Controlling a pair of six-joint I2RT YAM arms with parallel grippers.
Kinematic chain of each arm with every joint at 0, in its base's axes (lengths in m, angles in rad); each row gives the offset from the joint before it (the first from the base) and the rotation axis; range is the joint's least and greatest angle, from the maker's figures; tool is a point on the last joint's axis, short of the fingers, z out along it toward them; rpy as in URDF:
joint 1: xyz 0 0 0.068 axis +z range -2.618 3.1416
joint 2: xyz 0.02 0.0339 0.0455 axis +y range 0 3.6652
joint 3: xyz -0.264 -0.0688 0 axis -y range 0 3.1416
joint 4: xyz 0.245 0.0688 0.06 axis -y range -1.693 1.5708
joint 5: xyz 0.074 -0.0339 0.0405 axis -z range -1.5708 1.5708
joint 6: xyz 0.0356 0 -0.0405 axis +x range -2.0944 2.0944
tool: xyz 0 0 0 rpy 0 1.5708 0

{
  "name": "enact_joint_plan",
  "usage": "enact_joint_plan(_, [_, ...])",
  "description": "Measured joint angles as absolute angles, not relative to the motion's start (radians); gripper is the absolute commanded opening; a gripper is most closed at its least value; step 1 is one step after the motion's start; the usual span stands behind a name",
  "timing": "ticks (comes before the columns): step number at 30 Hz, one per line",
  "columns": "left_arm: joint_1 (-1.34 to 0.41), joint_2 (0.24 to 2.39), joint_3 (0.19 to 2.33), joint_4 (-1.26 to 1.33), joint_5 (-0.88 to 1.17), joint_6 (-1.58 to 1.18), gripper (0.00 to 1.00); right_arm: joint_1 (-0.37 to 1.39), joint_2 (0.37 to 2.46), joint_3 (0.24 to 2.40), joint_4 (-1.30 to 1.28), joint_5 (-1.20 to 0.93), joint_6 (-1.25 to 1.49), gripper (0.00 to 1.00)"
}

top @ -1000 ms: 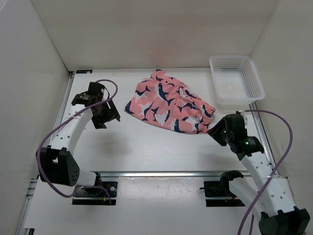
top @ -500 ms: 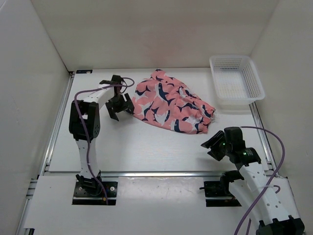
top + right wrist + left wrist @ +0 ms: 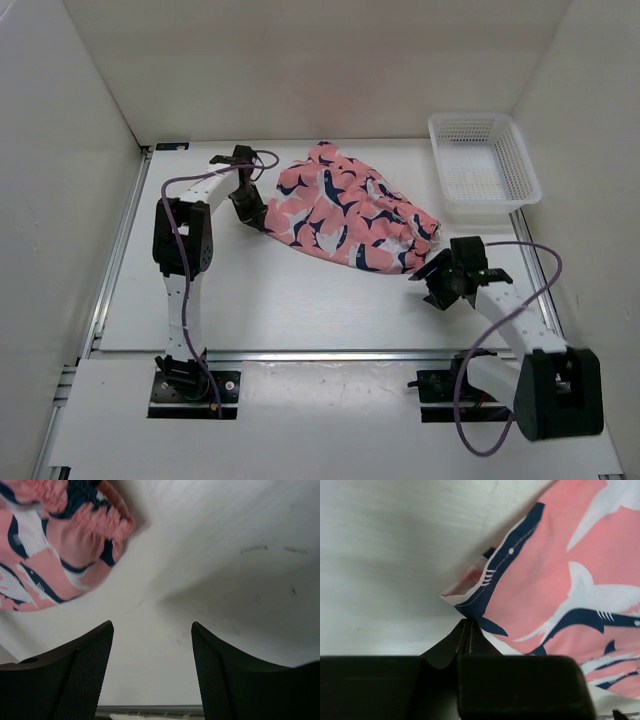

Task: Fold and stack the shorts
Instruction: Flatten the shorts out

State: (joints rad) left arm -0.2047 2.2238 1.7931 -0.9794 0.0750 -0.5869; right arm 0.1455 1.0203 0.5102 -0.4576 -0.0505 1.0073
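The right gripper (image 3: pixel 151 627) has swung in toward the cloth since a moment ago and hangs with jaws spread wide, empty, just short of the bunched waistband end of the shorts (image 3: pixel 345 215). They lie crumpled on the table (image 3: pixel 300 300), unfolded. Farther off, the left gripper (image 3: pixel 465 629) has slid to their hem corner, fingers pressed together; whether any cloth is pinched I cannot tell. Beyond stands the white mesh basket (image 3: pixel 483 208). Folding and stacking both look still to do
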Motion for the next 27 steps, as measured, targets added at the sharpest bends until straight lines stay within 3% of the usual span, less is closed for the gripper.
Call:
enact_joint_plan(6, [-0.205,2.117,1.795,-1.005,0.075,-0.581,0.10,0.130,1.312,0.589,-0.289,-0.052,0.995,0.58])
enact_joint_plan(10, [-0.205,2.043,1.803,-1.019,0.074,-0.575,0.10,0.140,1.396,0.625,-0.202,-0.025,0.989,0.43])
enact_joint_plan(13, [-0.201,2.005,1.803,-1.028,0.074,-0.570,0.10,0.151,1.472,0.671,-0.166,0.010,0.978,0.16])
enact_joint_plan(14, [-0.199,1.996,1.803,-1.032,0.075,-0.567,0.10,0.157,1.501,0.697,-0.166,0.019,0.975,0.00])
enact_joint_plan(18, [-0.169,1.984,1.835,-1.066,0.086,-0.557,0.10,0.201,1.585,0.833,-0.186,0.071,0.962,0.00])
enact_joint_plan(27, [-0.065,1.984,2.135,-1.168,0.108,-0.540,0.10,0.268,1.499,1.226,-0.337,0.125,0.883,0.00])
